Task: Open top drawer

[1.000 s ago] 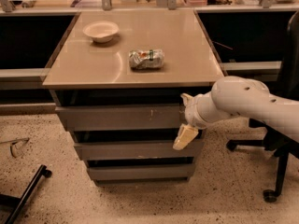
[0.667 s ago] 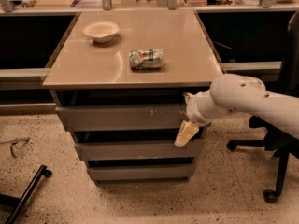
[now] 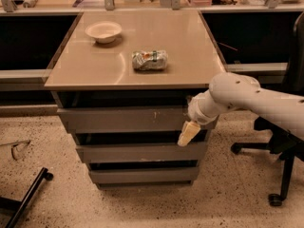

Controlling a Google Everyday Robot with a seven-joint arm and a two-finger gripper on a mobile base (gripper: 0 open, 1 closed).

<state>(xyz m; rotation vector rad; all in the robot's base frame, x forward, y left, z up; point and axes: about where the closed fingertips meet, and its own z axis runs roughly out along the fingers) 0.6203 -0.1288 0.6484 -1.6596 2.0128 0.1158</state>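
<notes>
The top drawer (image 3: 118, 119) is the widest grey flat front under the tan cabinet top, with small pale scuffs right of centre. Two narrower grey drawer fronts sit below it. My gripper (image 3: 188, 133) hangs at the right end of the top drawer's front, its pale fingertip pointing down and left over the gap to the middle drawer. My white arm (image 3: 247, 99) comes in from the right. The top drawer stands a little forward of the cabinet body.
A white bowl (image 3: 103, 31) and a crumpled green-and-white bag (image 3: 149, 60) lie on the cabinet top (image 3: 166, 37). A black office chair (image 3: 285, 141) stands at the right. A black bar (image 3: 26, 196) lies on the floor at the lower left.
My gripper and arm have shifted a little down along the drawer's right end. The drawers look unchanged.
</notes>
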